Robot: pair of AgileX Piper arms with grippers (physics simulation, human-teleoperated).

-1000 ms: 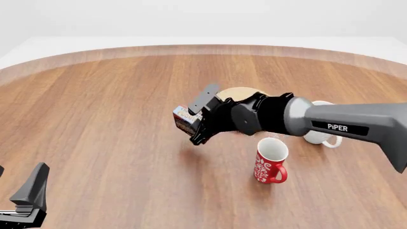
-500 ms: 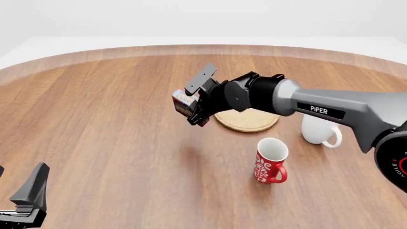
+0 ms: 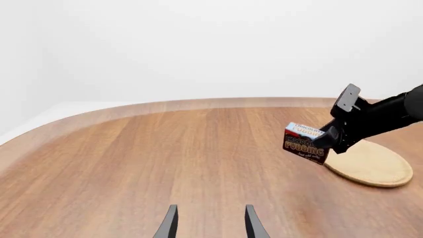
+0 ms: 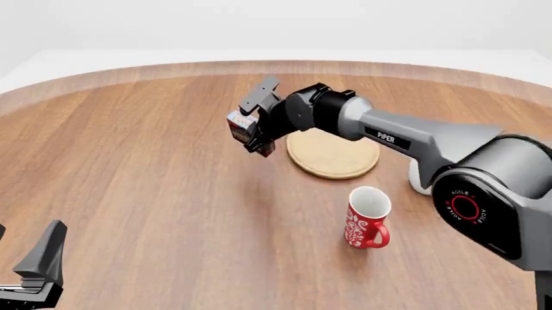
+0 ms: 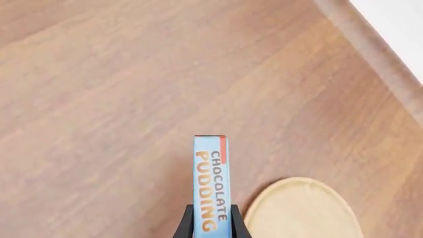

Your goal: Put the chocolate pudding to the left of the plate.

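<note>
My right gripper (image 4: 251, 134) is shut on the chocolate pudding (image 4: 240, 128), a small dark brown carton with a light blue top band, and holds it in the air. The carton hangs just past the left rim of the plate (image 4: 334, 154), a flat round tan wooden disc. The right wrist view shows the carton's narrow blue top (image 5: 211, 173) between the fingers, above bare table, with the plate (image 5: 304, 210) beside it. The left wrist view shows the carton (image 3: 304, 143) clear of the table beside the plate (image 3: 370, 164). My left gripper (image 3: 210, 213) is open and empty, low at the front left (image 4: 41, 261).
A red patterned mug (image 4: 366, 218) stands in front of the plate. A white mug (image 4: 421, 179) to the plate's right is mostly hidden behind my right arm. The table's curved far edge (image 4: 276, 64) runs behind.
My right gripper has carried the pudding farther away and slightly left, from in front of the plate to beside its left rim. The plate is now uncovered. The left arm has not moved.
</note>
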